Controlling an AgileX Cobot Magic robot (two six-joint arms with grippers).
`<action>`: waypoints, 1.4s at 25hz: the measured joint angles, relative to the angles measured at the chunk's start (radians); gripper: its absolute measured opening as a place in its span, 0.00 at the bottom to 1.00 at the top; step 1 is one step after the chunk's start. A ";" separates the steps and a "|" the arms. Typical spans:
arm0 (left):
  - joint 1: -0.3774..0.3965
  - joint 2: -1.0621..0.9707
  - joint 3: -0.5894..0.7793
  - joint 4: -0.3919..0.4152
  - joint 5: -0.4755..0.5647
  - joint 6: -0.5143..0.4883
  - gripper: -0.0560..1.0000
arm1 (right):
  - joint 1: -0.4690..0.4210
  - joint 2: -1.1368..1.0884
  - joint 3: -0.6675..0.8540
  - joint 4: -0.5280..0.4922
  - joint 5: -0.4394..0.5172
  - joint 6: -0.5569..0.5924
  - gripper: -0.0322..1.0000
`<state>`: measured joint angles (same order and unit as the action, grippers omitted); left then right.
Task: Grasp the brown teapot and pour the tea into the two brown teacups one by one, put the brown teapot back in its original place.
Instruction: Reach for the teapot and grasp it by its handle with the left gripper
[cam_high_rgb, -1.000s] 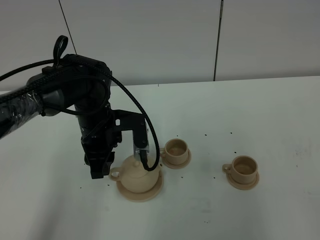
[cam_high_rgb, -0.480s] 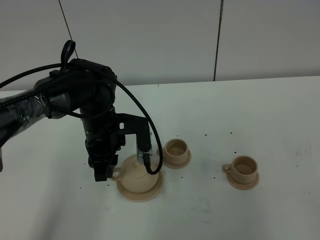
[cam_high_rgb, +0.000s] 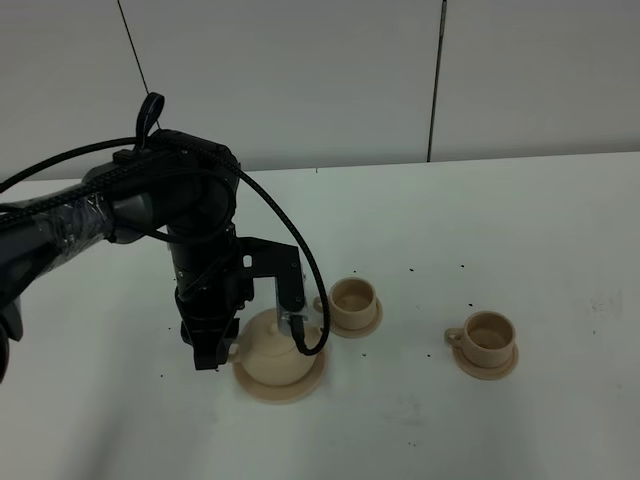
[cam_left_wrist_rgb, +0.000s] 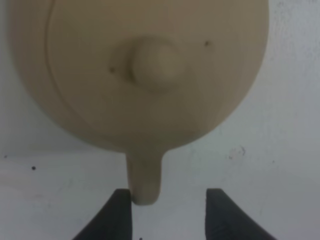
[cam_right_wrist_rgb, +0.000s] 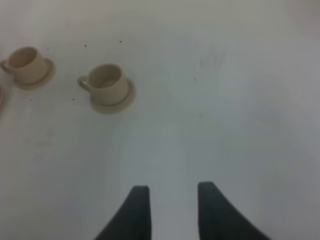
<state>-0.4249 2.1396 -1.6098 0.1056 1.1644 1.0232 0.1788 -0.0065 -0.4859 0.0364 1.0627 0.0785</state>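
The brown teapot (cam_high_rgb: 272, 347) stands on its wide flat saucer, the original place (cam_high_rgb: 288, 388), at the front left of the table. My left gripper (cam_high_rgb: 216, 358) hangs low at the teapot's left side, open. In the left wrist view the loop handle (cam_left_wrist_rgb: 144, 177) lies between the fingertips (cam_left_wrist_rgb: 120, 214), close against one and apart from the other, and the knobbed lid (cam_left_wrist_rgb: 152, 62) shows from above. The two brown teacups (cam_high_rgb: 352, 297) (cam_high_rgb: 487, 333) sit on small saucers to the right. My right gripper (cam_right_wrist_rgb: 172, 201) is open over bare table, out of the exterior view.
The white table (cam_high_rgb: 520, 220) runs back to a pale wall. Dark specks are scattered around the cups. The right wrist view shows both cups (cam_right_wrist_rgb: 106, 82) (cam_right_wrist_rgb: 24, 62) some way off from the right fingers.
The left arm has shifted a little right and down, bringing its fingers lower beside the teapot's handle. Teapot and cups have not moved.
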 joint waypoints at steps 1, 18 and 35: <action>0.000 0.000 0.000 0.000 0.000 0.000 0.45 | 0.000 0.000 0.000 0.000 0.000 0.000 0.26; 0.000 0.000 0.000 0.000 -0.039 -0.003 0.45 | 0.000 0.000 0.000 0.000 0.000 0.000 0.26; -0.007 0.021 0.000 -0.008 -0.036 -0.004 0.45 | 0.000 0.000 0.000 0.000 0.000 0.001 0.26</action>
<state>-0.4318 2.1602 -1.6098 0.0972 1.1282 1.0192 0.1788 -0.0065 -0.4859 0.0364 1.0627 0.0796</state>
